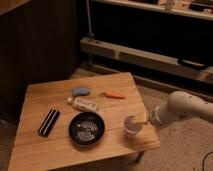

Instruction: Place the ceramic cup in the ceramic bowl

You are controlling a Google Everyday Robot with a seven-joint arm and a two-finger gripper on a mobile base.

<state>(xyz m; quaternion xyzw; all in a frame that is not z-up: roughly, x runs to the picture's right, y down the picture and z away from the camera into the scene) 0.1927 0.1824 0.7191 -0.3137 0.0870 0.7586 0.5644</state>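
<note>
Beside the ceramic bowl [87, 128], the claw [140, 119] overlaps the ceramic cup [131, 128]; whether it grips cannot be told.

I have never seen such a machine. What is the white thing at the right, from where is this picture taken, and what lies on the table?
The white thing is a robot arm, reaching in from the right. At its end is the hand, now at the right side of the white ceramic cup. The cup stands near the right front edge of the wooden table. Whether the hand grips it, I cannot tell. There is only one camera. It looks down on the table at an angle, and where it is fixed is unknown. Left of the cup stands the round black ceramic bowl, empty. Further left lies a black striped bar. Behind the bowl lie a white tube, a blue object and a small orange object.
</note>
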